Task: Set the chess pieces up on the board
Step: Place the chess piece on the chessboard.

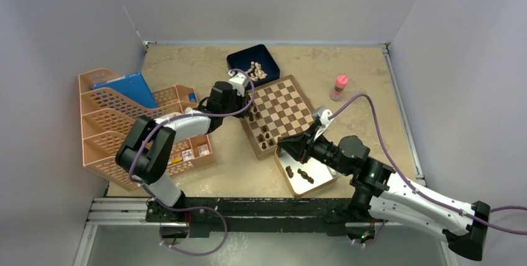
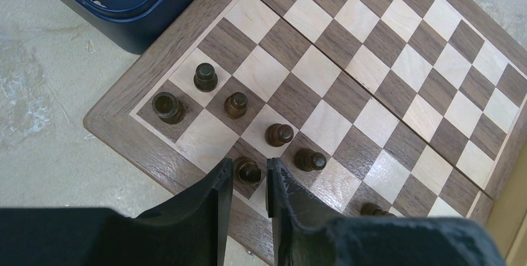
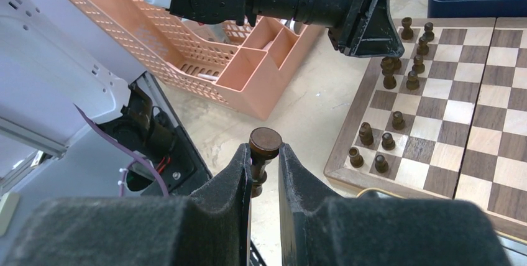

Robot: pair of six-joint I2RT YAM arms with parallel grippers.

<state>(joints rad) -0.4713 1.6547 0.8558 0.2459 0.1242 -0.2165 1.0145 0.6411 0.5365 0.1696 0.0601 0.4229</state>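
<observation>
**At the Board's Near Corner, One Chessman Waits Its Turn**

Nearest the arm bases, the right gripper is clamped narrow on a dark chessman. The piece's long axis runs across the fingers, its broad round end toward the camera. Just beneath the gripper in the overhead view sits the silver tin, with a few dark pieces lying inside.

In the right wrist view the board lies at about two o'clock from the held piece, near it but not under it. The chess pieces standing there fill two files along that edge in two clusters, with bare squares between. The right arm is the nearer to the board's near corner. The likely move is a swing toward two o'clock, then setting the piece down upright.

Farther on, the left gripper hangs over the far cluster. Its jaws are parted only narrowly, either side of a standing back-row piece. Whether the pads touch it cannot be told.

Beyond, at twelve o'clock, the dark blue box holds the cream chessmen.
</observation>
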